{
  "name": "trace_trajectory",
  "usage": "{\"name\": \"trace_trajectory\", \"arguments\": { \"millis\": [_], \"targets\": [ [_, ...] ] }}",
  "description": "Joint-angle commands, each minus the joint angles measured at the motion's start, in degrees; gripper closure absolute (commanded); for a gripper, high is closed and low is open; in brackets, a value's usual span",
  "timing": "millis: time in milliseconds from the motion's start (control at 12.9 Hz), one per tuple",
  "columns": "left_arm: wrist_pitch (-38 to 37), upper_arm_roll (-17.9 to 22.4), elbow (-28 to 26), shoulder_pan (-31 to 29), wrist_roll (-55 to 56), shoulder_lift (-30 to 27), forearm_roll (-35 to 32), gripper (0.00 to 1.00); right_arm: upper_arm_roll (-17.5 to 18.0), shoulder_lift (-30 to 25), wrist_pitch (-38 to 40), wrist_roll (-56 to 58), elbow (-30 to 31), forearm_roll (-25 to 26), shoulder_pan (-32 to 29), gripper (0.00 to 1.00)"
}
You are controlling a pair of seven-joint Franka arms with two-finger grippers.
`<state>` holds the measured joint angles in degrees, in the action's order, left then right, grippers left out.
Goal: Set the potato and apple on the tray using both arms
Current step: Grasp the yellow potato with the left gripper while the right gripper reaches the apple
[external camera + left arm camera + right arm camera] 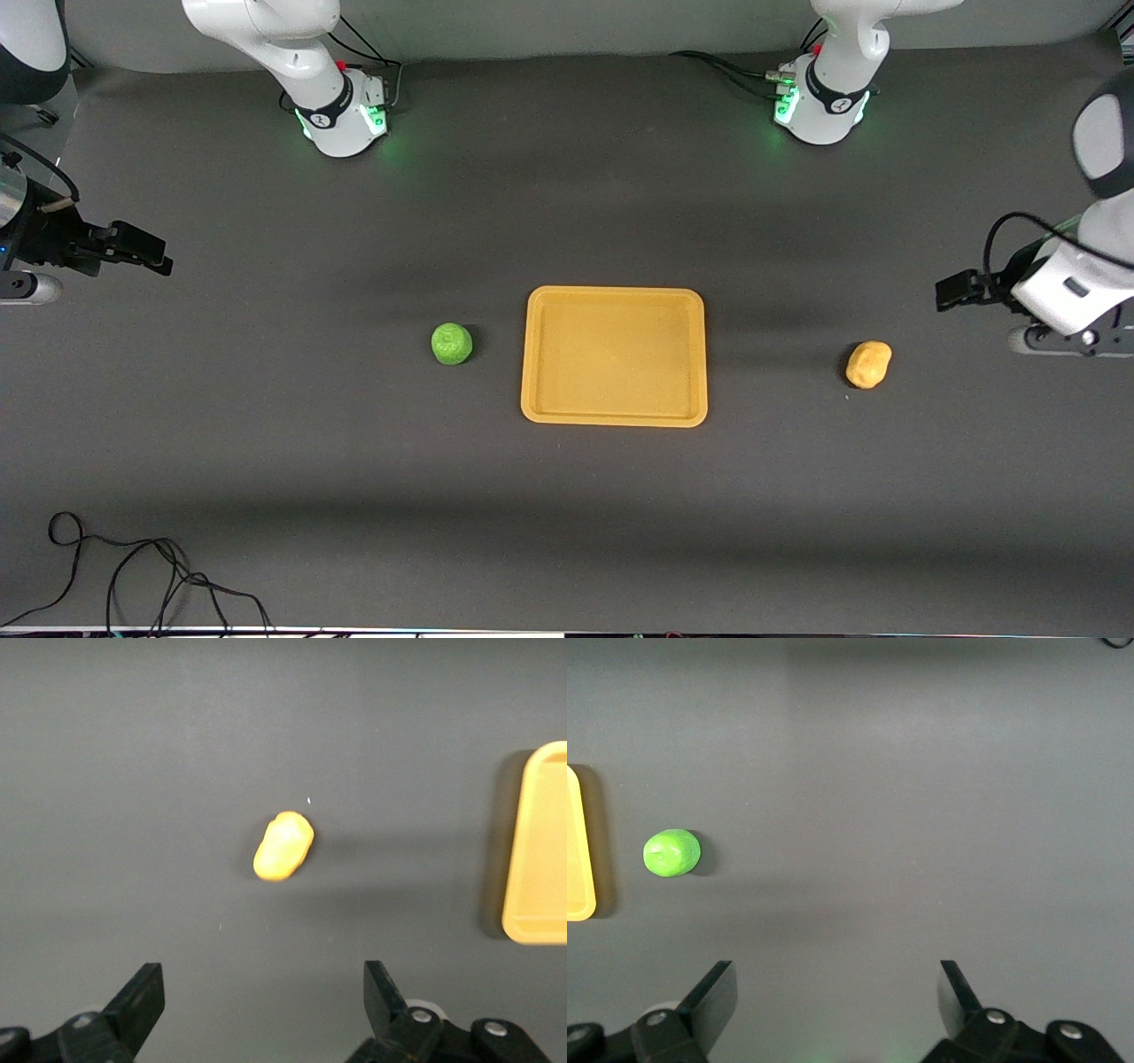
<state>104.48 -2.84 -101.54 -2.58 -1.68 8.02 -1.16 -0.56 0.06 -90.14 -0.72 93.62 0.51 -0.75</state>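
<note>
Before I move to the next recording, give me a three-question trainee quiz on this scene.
1. True or false: the tray already holds the apple.
2. Which item lies toward the left arm's end of the table? A) apple B) potato
3. Fill in: the fingers of the left gripper and the right gripper are ____.

Key: 1 false, since the tray holds nothing and the apple sits on the table beside it. 2 B. 3 open, both up in the air with nothing held.
</note>
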Motion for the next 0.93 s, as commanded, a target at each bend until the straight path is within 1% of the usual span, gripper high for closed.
{"name": "trace_trajectory", "arguments": {
  "millis": [0,232,310,387,465,542,697,775,852],
  "targets": [
    [6.85,-0.06,-0.59,0.12,0.1,9.08,-0.25,0.0,-0.68,0.38,0.67,0.1,-0.98,-1.04,0.66,0.0],
    [16.07,-0.15,-2.17,0.39,-0.87,19.37,-0.25,0.07,-0.59,0.29,0.23,0.02,-0.45,-1.13,0.92,0.0],
    [19.76,-0.15,-3.91,0.38,-1.92,21.58,-0.25,0.08,-0.33,0.2,-0.12,-0.07,-0.1,-1.13,1.62,0.0],
    [23.89,-0.15,-5.93,0.47,-3.67,22.56,-0.25,0.12,-0.32,0.2,-0.21,-0.16,0.16,-1.13,3.1,0.0],
    [26.02,-0.15,-7.26,0.47,-5.25,23.17,-0.25,0.12,-0.32,0.2,-0.65,-0.86,0.25,-1.65,4.16,0.0],
    [25.95,-0.15,-8.23,0.47,-6.4,23.18,-0.25,0.13,-0.24,0.03,-0.56,-4.69,0.25,-2.96,6.09,0.0],
    [22.89,-0.15,-8.33,0.47,-7.29,22.48,-0.25,0.14,-0.32,-0.06,-0.74,-12.6,0.6,-3.5,13.89,0.0],
    [21.83,-0.15,-8.24,0.39,-7.38,22.04,-0.25,0.25,-0.32,0.11,-1.52,-16.99,0.6,-3.5,16.8,0.0],
    [20.08,-0.15,-8.06,0.21,-7.38,21.34,-0.25,0.47,-0.24,0.2,-2.31,-20.43,0.69,-3.59,19.87,0.0]
  ]
}}
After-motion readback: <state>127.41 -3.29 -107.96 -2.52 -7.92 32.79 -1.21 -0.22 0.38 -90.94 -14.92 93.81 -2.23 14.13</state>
